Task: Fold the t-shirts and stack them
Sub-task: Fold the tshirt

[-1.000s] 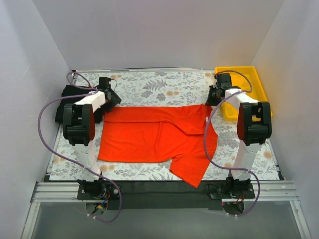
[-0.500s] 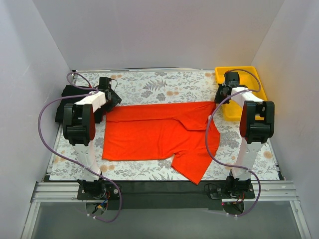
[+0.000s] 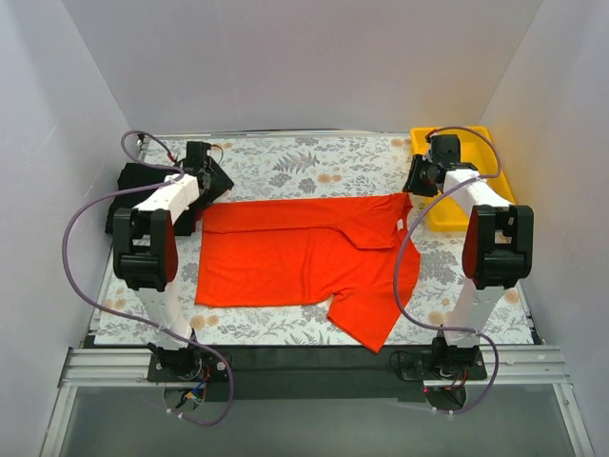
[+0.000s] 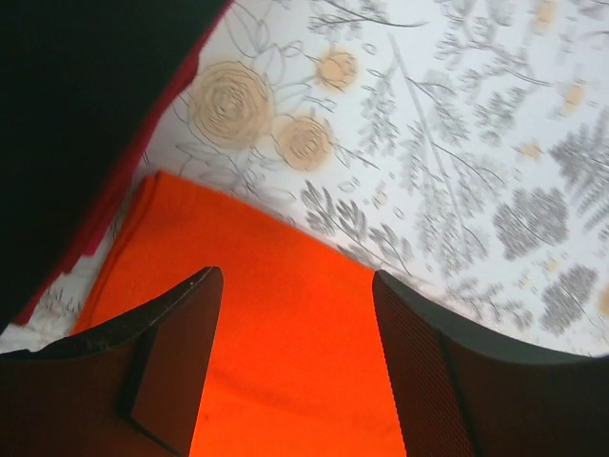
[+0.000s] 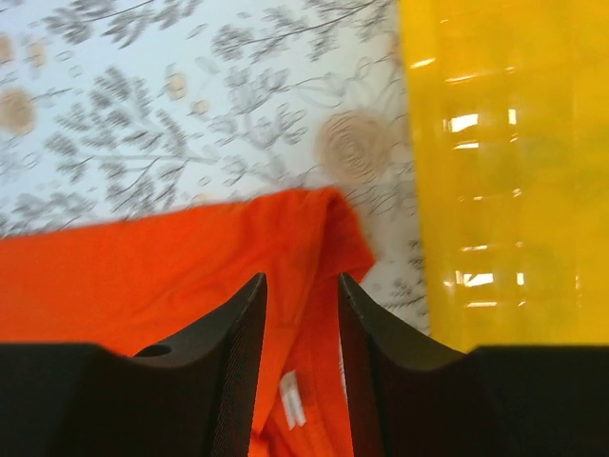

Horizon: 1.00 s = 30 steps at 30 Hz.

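Note:
A bright orange-red t-shirt [image 3: 285,257] lies spread across the floral table, its lower right part hanging toward the near edge. My left gripper [image 3: 217,183] hovers open over the shirt's far left corner [image 4: 285,333]; cloth shows between its spread fingers [image 4: 295,276]. My right gripper [image 3: 416,184] stands open above the far right corner [image 5: 314,228], jaws apart, with the white neck label [image 5: 293,398] showing below. A folded black t-shirt [image 3: 128,190] with a dark red one under it [image 4: 143,162] lies at the far left.
A yellow plastic tray [image 3: 476,176] stands at the back right, right beside the right gripper and also in the right wrist view [image 5: 504,171]. White walls close in the table on three sides.
The right gripper pulled the shirt's far right corner rightward, dragging the whole shirt a little right, then opened and let go. The left gripper opened slightly wider.

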### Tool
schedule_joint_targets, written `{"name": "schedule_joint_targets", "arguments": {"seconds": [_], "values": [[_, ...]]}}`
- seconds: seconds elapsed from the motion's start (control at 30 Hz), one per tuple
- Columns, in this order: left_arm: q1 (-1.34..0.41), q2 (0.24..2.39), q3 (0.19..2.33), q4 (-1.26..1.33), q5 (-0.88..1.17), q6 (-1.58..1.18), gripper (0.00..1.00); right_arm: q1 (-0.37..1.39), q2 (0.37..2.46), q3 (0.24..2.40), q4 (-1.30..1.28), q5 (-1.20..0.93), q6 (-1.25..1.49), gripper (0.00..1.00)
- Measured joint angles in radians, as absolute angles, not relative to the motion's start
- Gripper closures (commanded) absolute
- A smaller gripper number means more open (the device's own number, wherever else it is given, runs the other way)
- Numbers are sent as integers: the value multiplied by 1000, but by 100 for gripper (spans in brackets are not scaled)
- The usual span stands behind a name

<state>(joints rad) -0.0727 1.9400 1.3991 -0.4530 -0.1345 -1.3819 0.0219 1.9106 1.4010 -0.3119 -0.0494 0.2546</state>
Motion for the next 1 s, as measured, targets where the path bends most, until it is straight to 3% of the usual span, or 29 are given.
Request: {"name": "schedule_joint_targets", "arguments": {"seconds": [0.2,0.33,0.8,1.0], "values": [[-109,1754,1271,-438,-140,-1368,43,108,1710,1276,-304,-123,262,63],[-111,1737,1171,-424,-147,-1367,47,160,1636,1184,-296,-165,265,63],[-100,1720,1021,-455,-260,-1398,49,202,1540,959,-294,-196,235,63],[-98,1691,1010,-477,-278,-1399,46,347,1523,962,-284,-125,147,63]]}}
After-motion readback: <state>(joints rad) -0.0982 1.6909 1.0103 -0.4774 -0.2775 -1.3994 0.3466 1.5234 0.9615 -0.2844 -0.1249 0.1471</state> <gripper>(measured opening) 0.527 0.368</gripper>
